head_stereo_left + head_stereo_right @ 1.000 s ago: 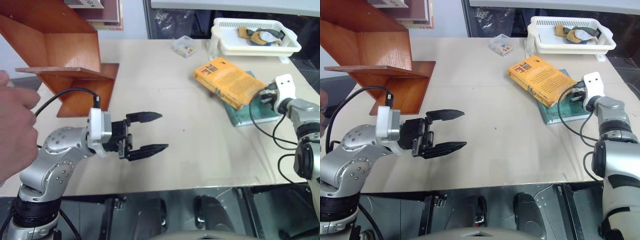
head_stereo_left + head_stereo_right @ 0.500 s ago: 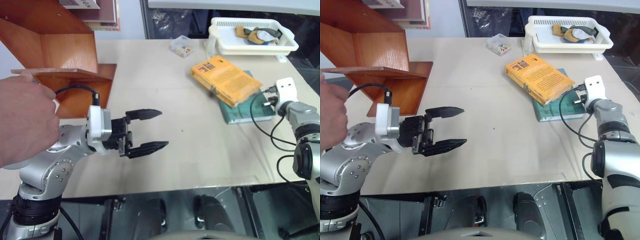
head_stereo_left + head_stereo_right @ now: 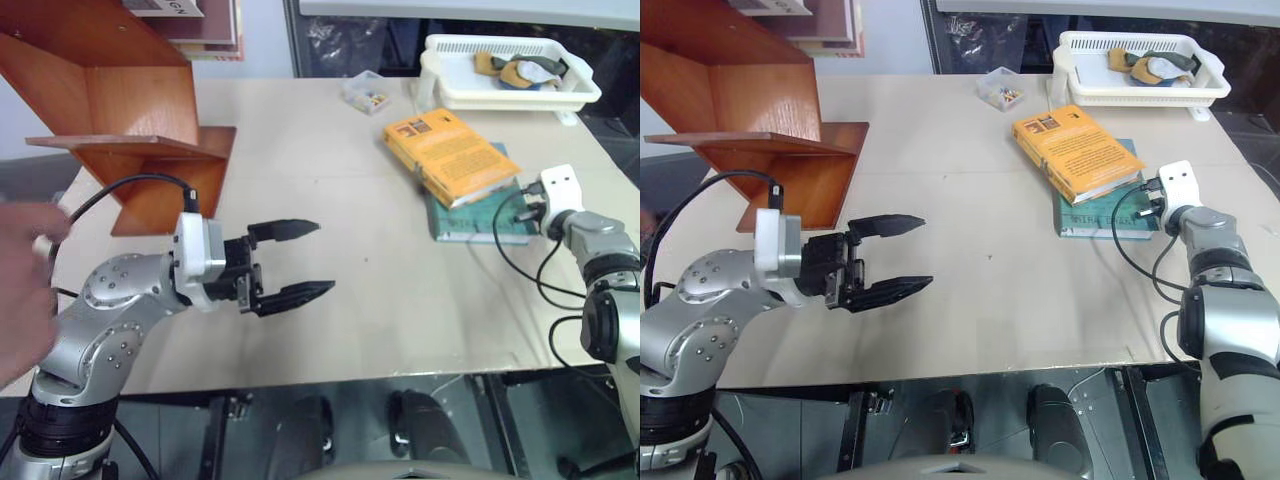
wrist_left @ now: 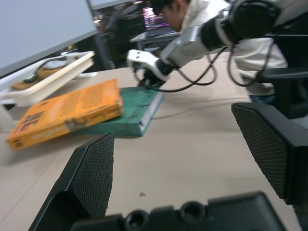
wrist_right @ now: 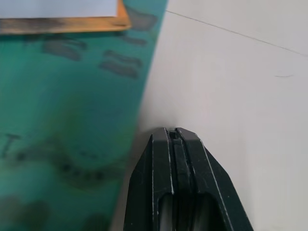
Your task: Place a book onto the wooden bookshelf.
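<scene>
Lower left of the head views: a blurred person's hand (image 3: 25,285) is cut by the frame edge, just beside the left arm's elbow.

Left gripper (image 3: 295,260) hovers over bare table (image 3: 330,180) in the lower-left middle of the frame, pointing toward frame right. Its two black fingers are spread wide with nothing between them. A black cable loops up from its wrist.

Right gripper (image 5: 175,137) sits at middle right of the head views, mostly hidden behind its white wrist block. In the right wrist view its fingers are pressed together with no gap, tip over the table just beside the edge of the teal book (image 5: 67,115). Whether the tip touches that edge cannot be told.

The book (image 3: 450,157), orange-yellow with a small cover picture, lies tilted in the upper right of centre, one end propped on the teal book, which shows only as a strip along its near and right sides.

Upper left: the wooden bookshelf (image 3: 130,110), slanted reddish-brown boards, top cut off by the frame. It stands well apart from the book. Partly cropped book spines show above it.

Far centre: a small clear box (image 3: 365,92) with unreadable contents. Upper right: a white plastic basket (image 3: 510,95) holding crumpled items too indistinct to name.

In the left wrist view, a seated person (image 4: 202,9) shows partly behind the right arm.
</scene>
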